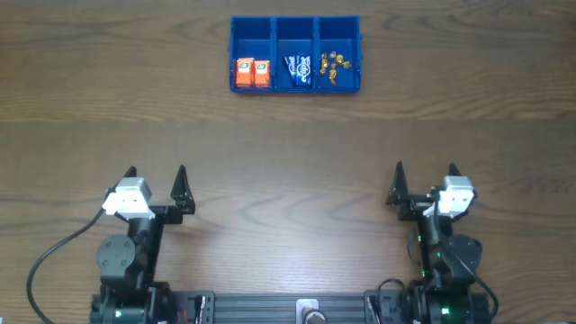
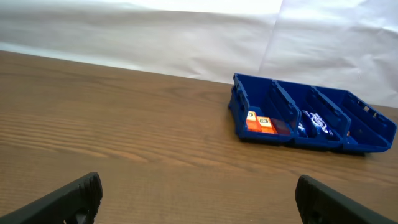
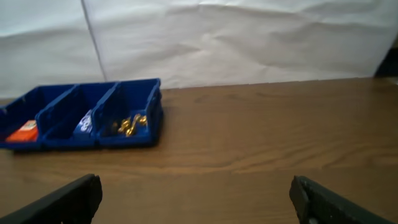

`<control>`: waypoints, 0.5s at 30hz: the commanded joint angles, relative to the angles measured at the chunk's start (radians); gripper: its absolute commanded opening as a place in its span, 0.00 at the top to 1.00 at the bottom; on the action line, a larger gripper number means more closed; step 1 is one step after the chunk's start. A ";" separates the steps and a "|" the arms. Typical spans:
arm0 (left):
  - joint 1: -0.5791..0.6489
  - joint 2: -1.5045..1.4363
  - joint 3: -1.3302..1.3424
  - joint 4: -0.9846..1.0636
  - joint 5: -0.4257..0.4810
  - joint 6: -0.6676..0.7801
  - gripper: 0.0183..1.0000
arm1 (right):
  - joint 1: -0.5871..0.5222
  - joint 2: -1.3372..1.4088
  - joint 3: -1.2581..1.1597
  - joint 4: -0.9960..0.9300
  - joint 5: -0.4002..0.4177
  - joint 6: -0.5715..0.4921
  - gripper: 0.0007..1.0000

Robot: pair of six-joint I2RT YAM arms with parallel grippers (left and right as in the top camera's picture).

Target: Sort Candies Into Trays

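I can read nothing: the print on the orange wrappers (image 1: 252,74) and the blue wrapper (image 1: 298,68) is too small.

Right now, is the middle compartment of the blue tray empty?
No, blue-wrapped candies lie in it, between the orange candies and the gold ones.

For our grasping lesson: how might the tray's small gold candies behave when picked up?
The gold candies look small and rounded, so probably light and apt to roll. Their seemingly shiny wrappers may slip when pinched.
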 commanded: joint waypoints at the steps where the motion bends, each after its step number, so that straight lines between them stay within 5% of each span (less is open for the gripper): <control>1: 0.007 -0.006 -0.020 -0.033 0.018 0.006 0.00 | -0.010 -0.009 -0.003 -0.010 -0.022 -0.050 0.00; 15: 0.007 -0.006 -0.020 -0.033 0.018 0.006 0.00 | -0.024 -0.008 -0.002 -0.010 -0.011 -0.050 0.00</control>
